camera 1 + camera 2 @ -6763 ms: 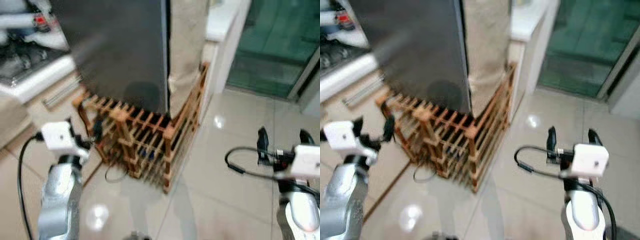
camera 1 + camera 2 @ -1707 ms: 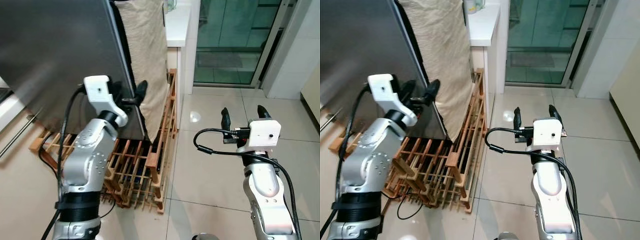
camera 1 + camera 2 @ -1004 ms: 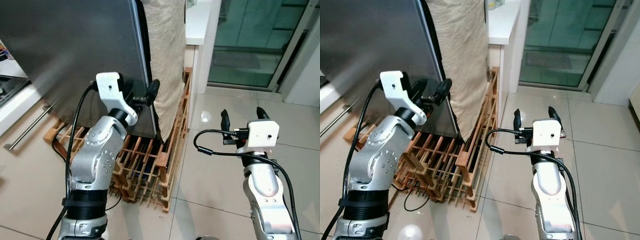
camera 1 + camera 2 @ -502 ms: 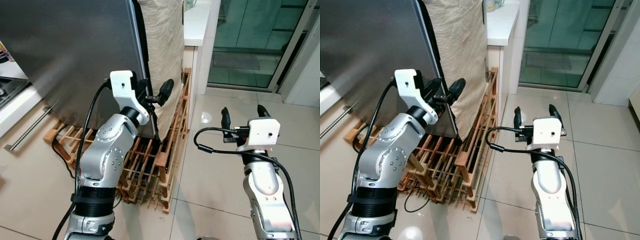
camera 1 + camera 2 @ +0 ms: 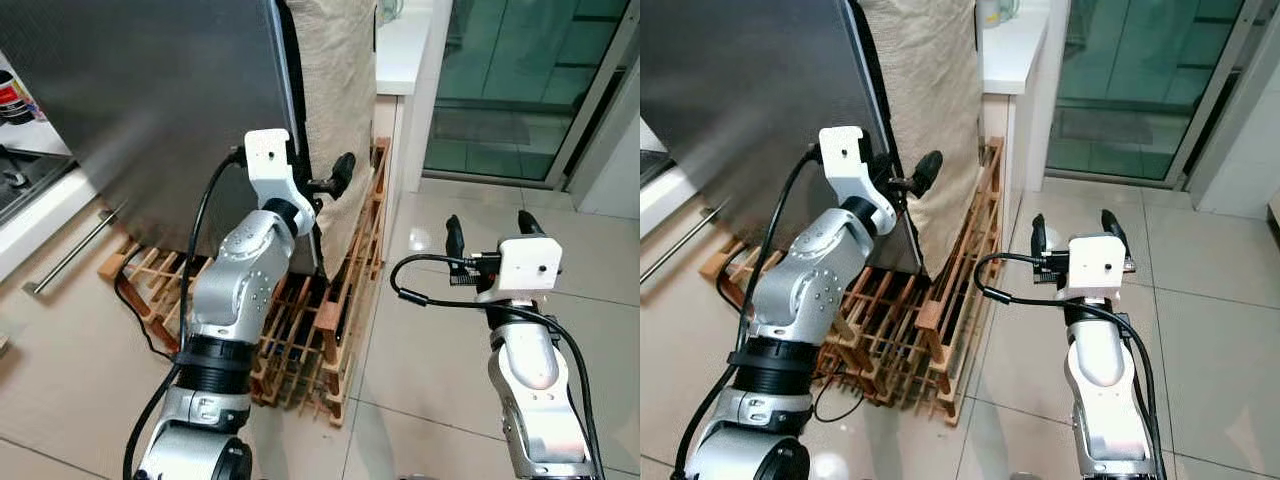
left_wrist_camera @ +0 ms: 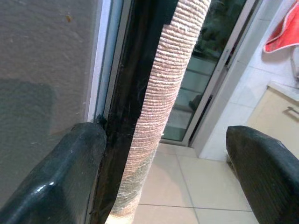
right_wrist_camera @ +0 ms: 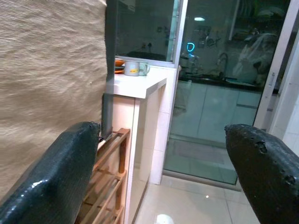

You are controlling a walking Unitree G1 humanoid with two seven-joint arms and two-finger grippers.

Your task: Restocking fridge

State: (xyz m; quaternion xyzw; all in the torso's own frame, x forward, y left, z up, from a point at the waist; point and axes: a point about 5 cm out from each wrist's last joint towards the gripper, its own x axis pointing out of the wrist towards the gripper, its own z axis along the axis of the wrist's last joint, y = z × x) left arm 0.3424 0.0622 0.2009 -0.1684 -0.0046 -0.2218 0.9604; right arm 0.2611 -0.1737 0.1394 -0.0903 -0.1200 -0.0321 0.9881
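My left gripper (image 5: 318, 188) is up at the fridge door (image 5: 150, 100), fingers spread wide: one finger (image 6: 70, 172) touches the door's edge, the other sits out past the beige cloth (image 5: 335, 90). Right gripper (image 5: 487, 232) hangs over the floor tiles (image 5: 420, 340), wide open, holding nothing.

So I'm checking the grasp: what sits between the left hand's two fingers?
In the left wrist view, the open left hand straddles the fridge door's black edge and the beige cloth hanging beside it.
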